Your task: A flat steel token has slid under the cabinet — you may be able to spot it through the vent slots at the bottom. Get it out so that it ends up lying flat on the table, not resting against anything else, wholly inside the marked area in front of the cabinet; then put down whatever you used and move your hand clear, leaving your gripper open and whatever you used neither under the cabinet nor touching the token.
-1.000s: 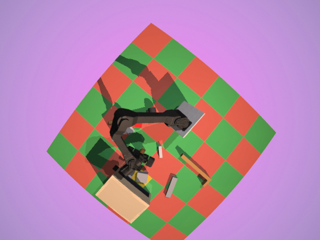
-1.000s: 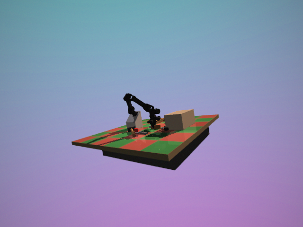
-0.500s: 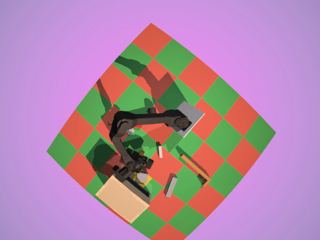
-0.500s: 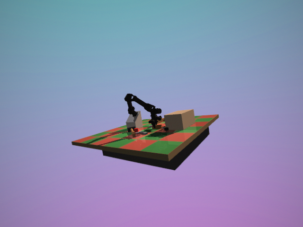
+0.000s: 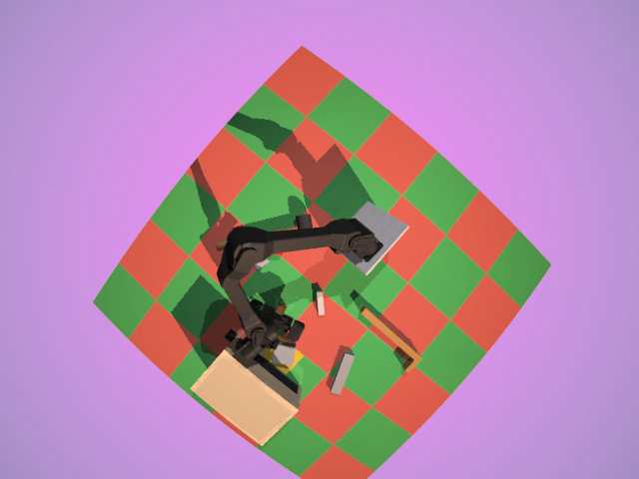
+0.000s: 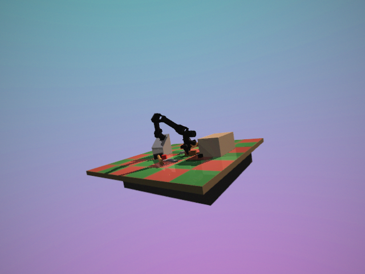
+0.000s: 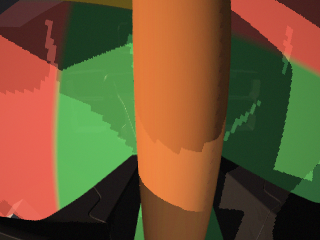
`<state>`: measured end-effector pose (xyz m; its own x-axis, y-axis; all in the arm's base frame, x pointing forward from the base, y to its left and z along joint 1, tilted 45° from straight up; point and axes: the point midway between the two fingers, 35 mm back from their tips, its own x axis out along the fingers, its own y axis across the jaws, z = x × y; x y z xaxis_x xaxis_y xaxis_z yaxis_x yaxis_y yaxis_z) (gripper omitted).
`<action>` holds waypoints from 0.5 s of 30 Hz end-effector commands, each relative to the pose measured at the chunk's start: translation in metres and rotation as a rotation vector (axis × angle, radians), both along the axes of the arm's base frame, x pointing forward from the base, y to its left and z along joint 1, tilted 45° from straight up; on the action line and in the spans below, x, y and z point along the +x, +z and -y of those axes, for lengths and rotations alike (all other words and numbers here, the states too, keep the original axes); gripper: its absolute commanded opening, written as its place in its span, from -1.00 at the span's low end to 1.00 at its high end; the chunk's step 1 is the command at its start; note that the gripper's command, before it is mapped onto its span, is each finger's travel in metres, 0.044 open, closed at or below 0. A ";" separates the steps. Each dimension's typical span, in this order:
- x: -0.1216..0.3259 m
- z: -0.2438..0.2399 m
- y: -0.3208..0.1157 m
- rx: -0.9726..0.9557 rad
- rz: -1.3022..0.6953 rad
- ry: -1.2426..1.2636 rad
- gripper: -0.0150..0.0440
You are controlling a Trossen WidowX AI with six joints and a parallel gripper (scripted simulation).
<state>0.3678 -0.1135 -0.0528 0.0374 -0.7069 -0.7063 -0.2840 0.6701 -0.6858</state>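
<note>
Top view showed the black robot arm (image 5: 299,240) (image 6: 172,122) reaching from the tall grey block with a slanted top (image 5: 389,227) (image 6: 166,147) over to the big tan cabinet (image 5: 244,397) (image 6: 207,147). The black claw (image 5: 266,321) (image 6: 187,149) (image 7: 174,163) was down low, near the cabinet's front. It was closed on a round orange handle (image 7: 180,95), and the wrist view showed the handle running up between the two fingers. What was on the handle's far end could not be seen.

In front of the cabinet, a small light grey block (image 5: 284,353) sat over the yellow marked patch (image 5: 298,356) and hid part of it. The flat steel token could not be picked out for sure in any view, so I cannot tell just where it was.

A bent orange stick (image 5: 389,337) lay on the red and green checked table (image 5: 412,252) (image 6: 159,174), well apart from the claw. A long grey bar (image 5: 341,373) lay between that stick and the cabinet. A little white block (image 5: 320,303) was near the claw. The outside view also showed a small red block (image 6: 163,156) near the slanted grey one.
</note>
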 end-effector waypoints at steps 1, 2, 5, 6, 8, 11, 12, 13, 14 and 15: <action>0.009 -0.001 0.000 0.003 0.018 -0.002 -0.49; 0.010 -0.001 0.000 0.003 0.018 -0.002 -0.49; 0.013 -0.002 0.000 0.003 0.018 -0.002 -0.49; 0.014 -0.002 -0.001 0.003 0.018 -0.002 -0.49; 0.016 -0.002 -0.001 0.003 0.018 -0.002 -0.49; 0.019 -0.003 -0.001 0.003 0.018 -0.002 -0.49; 0.019 -0.003 -0.001 0.003 0.018 -0.002 -0.49; 0.020 -0.003 -0.001 0.003 0.018 -0.002 -0.49; 0.021 -0.003 -0.001 0.003 0.019 -0.002 -0.49; 0.022 -0.003 -0.001 0.003 0.019 -0.002 -0.49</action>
